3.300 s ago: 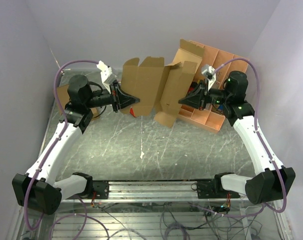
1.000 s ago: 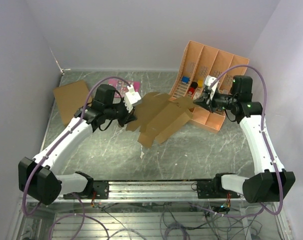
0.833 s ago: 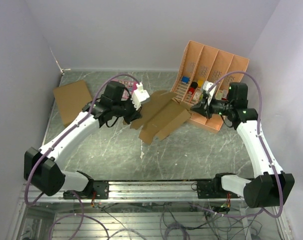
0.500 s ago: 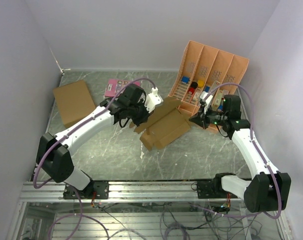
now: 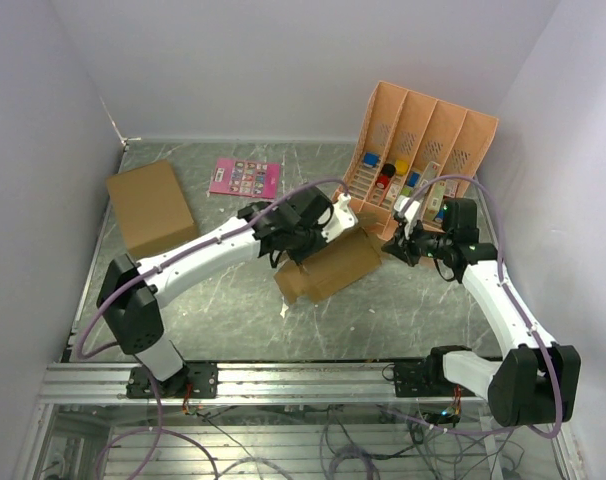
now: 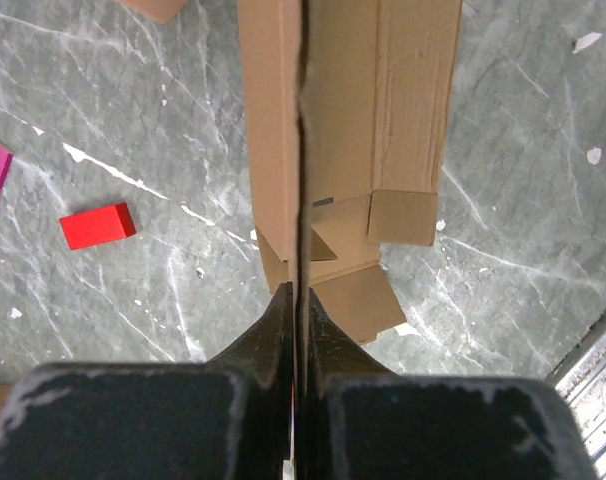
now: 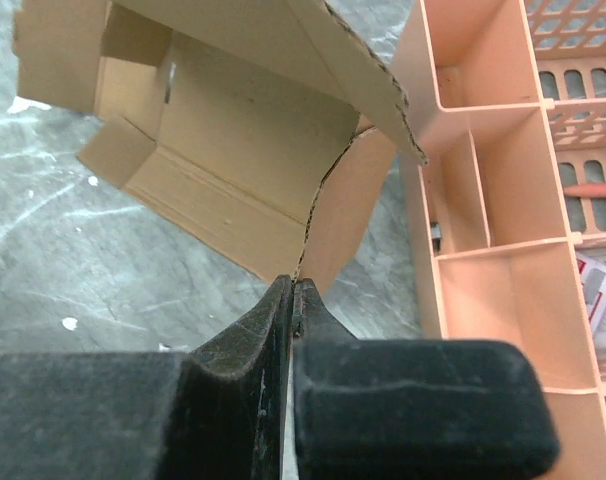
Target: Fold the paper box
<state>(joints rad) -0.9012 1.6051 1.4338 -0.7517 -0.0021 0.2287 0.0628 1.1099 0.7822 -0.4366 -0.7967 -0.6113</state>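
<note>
The paper box [image 5: 333,266] is a brown creased cardboard cut-out, partly folded, resting low over the middle of the table. My left gripper [image 5: 299,247] is shut on its left panel; in the left wrist view that panel [image 6: 283,120] runs edge-on out of the gripper [image 6: 296,292], with tab flaps below it. My right gripper [image 5: 394,246] is shut on the box's right flap. The right wrist view shows this gripper [image 7: 292,286] pinching the flap's corrugated edge, and the box [image 7: 233,140] opens away from it with its inner panels showing.
An orange divided organizer [image 5: 423,130] with small items stands at the back right, close beside the right gripper [image 7: 483,200]. A larger brown cardboard box [image 5: 151,206] lies at the back left. A pink card [image 5: 245,177] lies behind, and a red block [image 6: 97,224] is under the left wrist.
Both arms have brought the paper box down from mid-air onto the table. The left arm swung right and the box has folded over into a narrower shape. The left grip has held; the right gripper has let go and closed again.
</note>
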